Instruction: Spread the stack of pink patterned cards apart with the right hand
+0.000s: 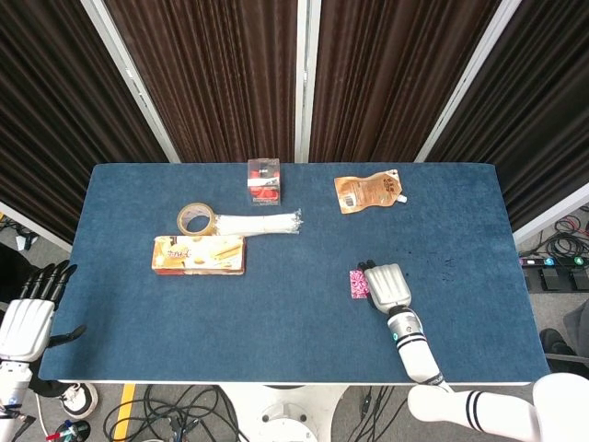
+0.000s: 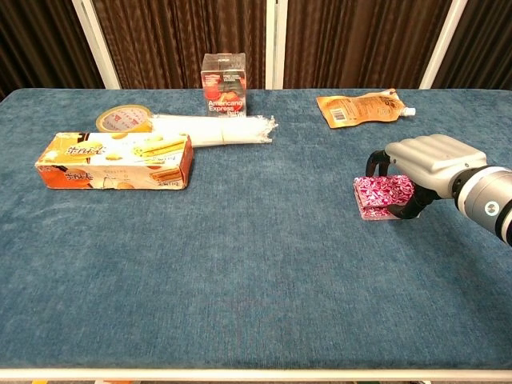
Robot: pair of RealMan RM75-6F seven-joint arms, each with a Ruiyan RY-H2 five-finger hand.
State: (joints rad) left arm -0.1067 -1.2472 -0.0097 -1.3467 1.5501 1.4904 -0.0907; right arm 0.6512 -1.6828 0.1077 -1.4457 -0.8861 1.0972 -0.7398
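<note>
- Only the upper part of the stack of pink patterned cards [image 2: 383,195] is held by the right hand [image 2: 426,164], just in front of its palm; black fingers [image 2: 374,164] are curled over the far side and others are hooked at the near side, so that part is grasped and appears slightly tilted or lifted at one edge off the lower part, which stays on the table [image 2: 256,272].
- No card is seen fanned out yet; the spread is judged just begun.
- A clamp this tight could drag the held part as a block across the cloth instead of shearing the cards apart.
- If the held part is tipped further, it could flip or spill in a heap beside the hand.
- The napped cloth could snag the bottom card and buckle it.
- Well beyond the hand, an orange pouch [image 2: 362,107] lies untouched.
- Far across from it, a snack box [image 2: 117,161], tape roll [image 2: 122,119], white bundle [image 2: 212,130] and clear box [image 2: 224,84] are unlikely to be disturbed.
- The left hand [image 1: 29,313] is kept off the table's edge, fingers extended, nothing held.
</note>
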